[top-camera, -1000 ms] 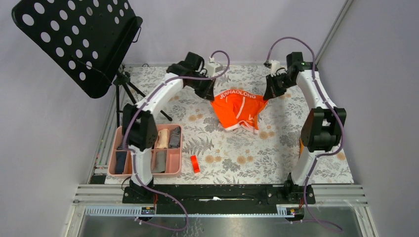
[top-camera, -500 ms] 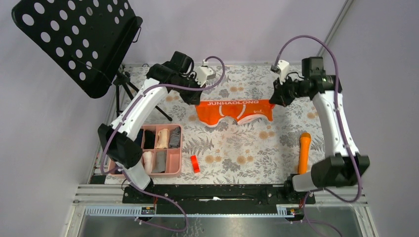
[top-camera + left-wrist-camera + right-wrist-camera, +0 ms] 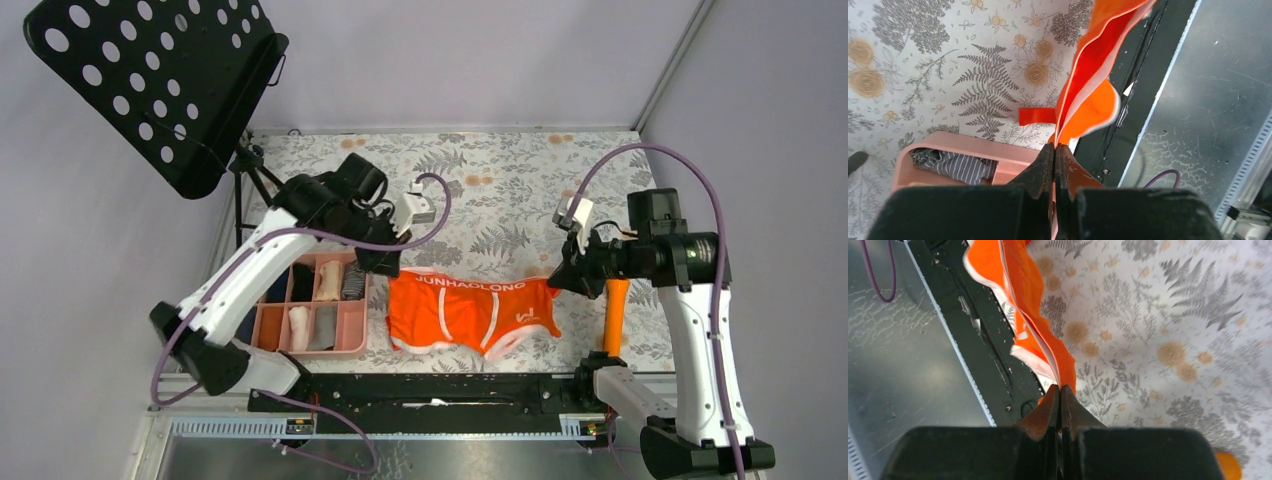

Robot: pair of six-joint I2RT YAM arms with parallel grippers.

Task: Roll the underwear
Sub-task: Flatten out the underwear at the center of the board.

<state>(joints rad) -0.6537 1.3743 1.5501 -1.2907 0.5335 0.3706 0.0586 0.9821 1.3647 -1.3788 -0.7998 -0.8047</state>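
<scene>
The bright orange underwear [image 3: 465, 312], with white trim and a lettered waistband, hangs stretched between my two grippers above the table's near edge. My left gripper [image 3: 390, 272] is shut on its left waistband corner; the cloth [image 3: 1088, 85] rises from the closed jaws in the left wrist view. My right gripper [image 3: 553, 284] is shut on the right corner; the cloth [image 3: 1035, 335] hangs from its jaws in the right wrist view. Other folded underwear, one grey striped [image 3: 960, 165], lie in the pink tray [image 3: 350, 335].
A small red block [image 3: 1035, 116] lies on the floral table cover beside the tray. A long orange cylinder [image 3: 615, 310] lies at the right, behind my right arm. A black perforated stand [image 3: 150, 80] on a tripod stands back left. The black front rail [image 3: 440, 390] runs below the cloth.
Both grippers have carried the orange underwear from the far middle of the table toward the near edge, pulling it out flat and wide between them.
</scene>
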